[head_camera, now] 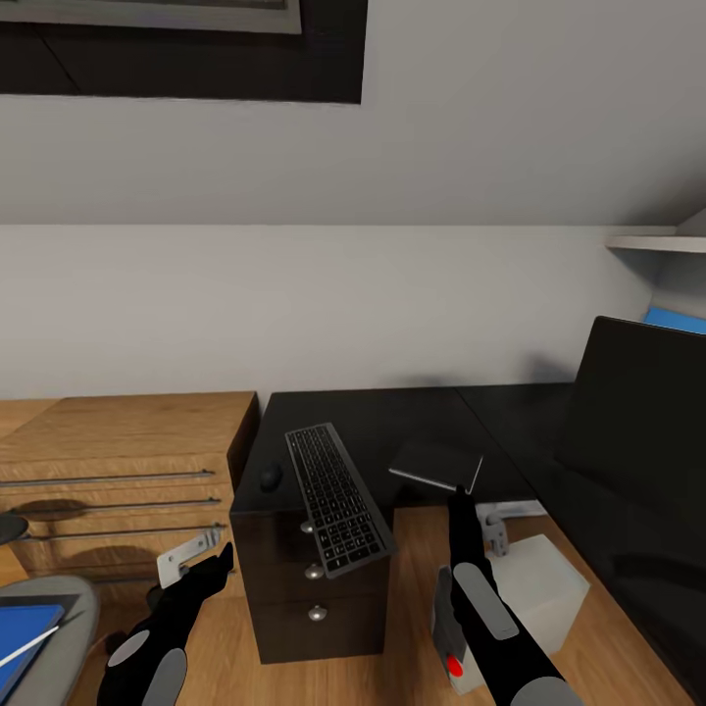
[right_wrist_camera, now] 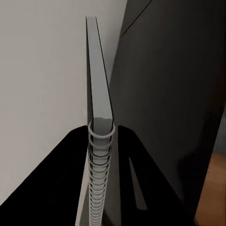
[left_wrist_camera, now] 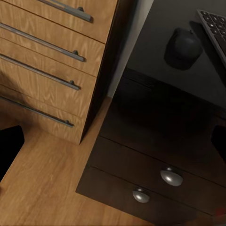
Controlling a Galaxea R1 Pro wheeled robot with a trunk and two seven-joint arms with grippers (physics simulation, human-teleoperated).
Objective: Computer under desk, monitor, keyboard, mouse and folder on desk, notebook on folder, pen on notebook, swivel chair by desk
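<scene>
A grey spiral-bound notebook (head_camera: 436,465) hangs low over the front of the black desk (head_camera: 392,417), with my right gripper (head_camera: 459,498) shut on its near edge. In the right wrist view the notebook (right_wrist_camera: 100,94) stands edge-on between the black fingers (right_wrist_camera: 56,183). The keyboard (head_camera: 338,500) lies on the desk, its near end sticking out over the drawers. The mouse (head_camera: 271,478) sits to its left. The monitor (head_camera: 637,441) stands at the right. The computer (head_camera: 544,583) rests on the floor by my right arm. My left gripper (head_camera: 218,561) is open in front of the drawers. The folder (head_camera: 25,632) and pen (head_camera: 29,647) lie on the swivel chair (head_camera: 74,598).
A light wooden drawer cabinet (head_camera: 118,471) stands against the desk's left side. The left wrist view looks at that cabinet (left_wrist_camera: 52,56), the desk drawers (left_wrist_camera: 155,155) with silver knobs, the mouse (left_wrist_camera: 182,47) and a keyboard corner (left_wrist_camera: 216,28). A white shelf (head_camera: 647,242) is at upper right.
</scene>
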